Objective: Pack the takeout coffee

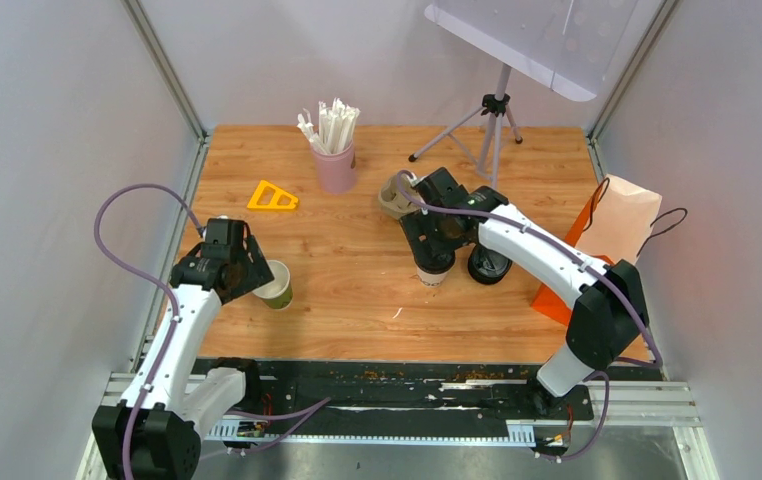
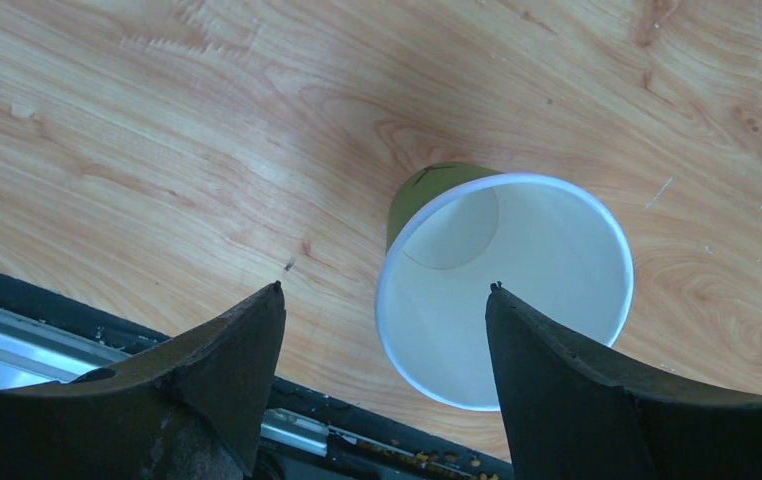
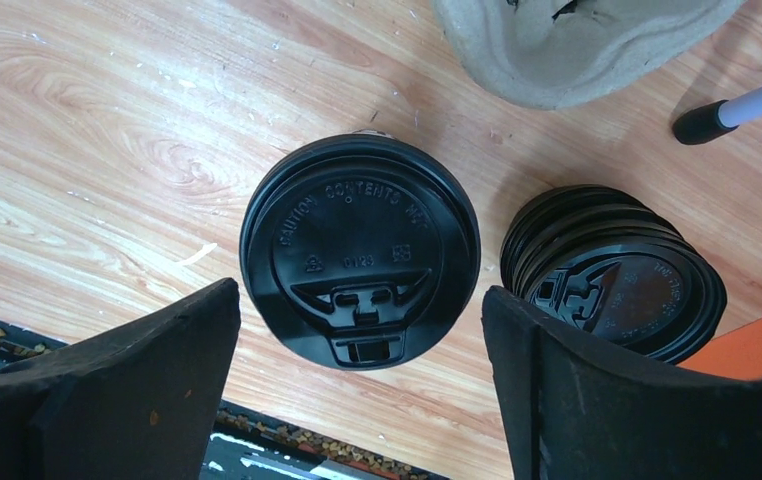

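Observation:
An olive-green paper cup [image 1: 276, 285] stands upright at the left with no lid on it; its white inside shows in the left wrist view [image 2: 517, 290]. My left gripper [image 1: 249, 268] is open above it, and in the left wrist view [image 2: 385, 290] its right finger overlaps the cup's rim. A whitish cup with a black lid [image 1: 434, 268] stands mid-table. My right gripper [image 1: 437, 238] is open and empty right above it, the lid [image 3: 360, 248] lying between the fingers, untouched.
A stack of black lids [image 1: 488, 265] [image 3: 617, 275] sits right of the lidded cup. A pulp cup carrier [image 1: 394, 195] [image 3: 577, 50] lies behind it. There are also a pink cup of white sticks [image 1: 336, 165], a yellow triangle [image 1: 272, 197], tripod legs [image 1: 492, 135] and a paper bag [image 1: 619, 222].

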`<state>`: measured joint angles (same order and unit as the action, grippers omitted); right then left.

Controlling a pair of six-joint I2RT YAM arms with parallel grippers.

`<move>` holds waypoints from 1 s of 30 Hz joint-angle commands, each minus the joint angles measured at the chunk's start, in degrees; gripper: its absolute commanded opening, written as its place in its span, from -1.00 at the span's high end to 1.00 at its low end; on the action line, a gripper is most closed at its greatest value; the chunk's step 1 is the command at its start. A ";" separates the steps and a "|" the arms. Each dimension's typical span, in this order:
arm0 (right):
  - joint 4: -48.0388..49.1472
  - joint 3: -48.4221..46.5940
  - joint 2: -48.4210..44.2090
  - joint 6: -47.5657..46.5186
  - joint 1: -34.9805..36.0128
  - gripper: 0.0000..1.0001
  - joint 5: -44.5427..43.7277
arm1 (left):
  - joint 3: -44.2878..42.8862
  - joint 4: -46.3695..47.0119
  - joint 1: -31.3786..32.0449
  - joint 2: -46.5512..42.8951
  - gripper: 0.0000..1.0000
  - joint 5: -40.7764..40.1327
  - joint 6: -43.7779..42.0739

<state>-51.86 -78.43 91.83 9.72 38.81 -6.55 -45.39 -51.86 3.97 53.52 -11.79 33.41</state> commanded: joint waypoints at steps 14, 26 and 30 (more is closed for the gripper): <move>-4.97 -7.25 -10.00 -1.80 -0.63 -0.85 4.60 | -0.14 5.41 -0.43 3.88 0.41 7.66 -3.36; -0.59 2.21 -12.89 0.33 -7.10 -0.75 -5.06 | -0.66 7.53 6.95 1.56 0.72 16.78 -3.27; 2.17 5.92 -11.99 1.65 -10.85 -0.59 -5.62 | -1.93 6.99 13.88 2.05 0.72 15.68 -0.43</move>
<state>-54.48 -75.05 80.38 9.39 30.61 -8.95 -45.36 -46.11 13.06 56.10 3.70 30.79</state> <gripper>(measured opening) 0.839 0.145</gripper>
